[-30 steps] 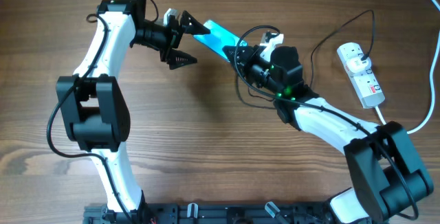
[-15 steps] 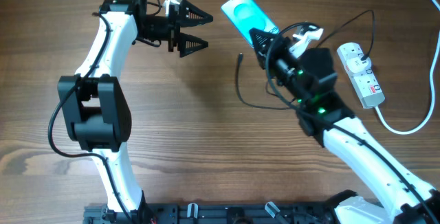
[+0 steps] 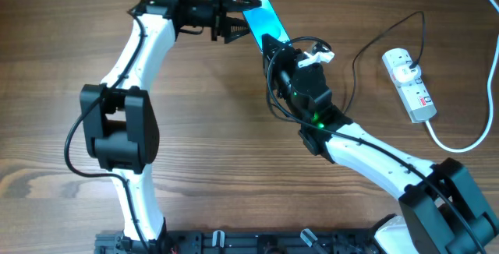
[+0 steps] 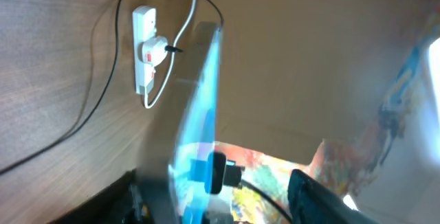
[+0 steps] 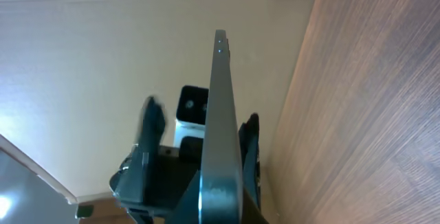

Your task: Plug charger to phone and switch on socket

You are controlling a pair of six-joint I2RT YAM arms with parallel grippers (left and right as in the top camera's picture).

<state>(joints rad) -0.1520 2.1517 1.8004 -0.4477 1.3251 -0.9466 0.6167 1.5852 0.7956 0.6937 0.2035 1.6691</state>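
Count at the table. Phone [image 3: 265, 22]: 1. Socket [image 3: 411, 90]: 1; its red switches are too small to count. Charger [image 3: 382, 36]: 1 black cable, 1 white plug [image 3: 406, 72]. Thick white cord [image 3: 456, 150]: 1. Arms: 2. Grippers: 2, left gripper [image 3: 248, 18] and right gripper [image 3: 273, 50].

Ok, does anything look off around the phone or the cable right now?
Yes. The phone is off the table, held flat in the right gripper, with its far end between the left gripper's open fingers. The charger loops slack beside the right wrist, and its tip isn't visibly plugged in. The socket looks normal.
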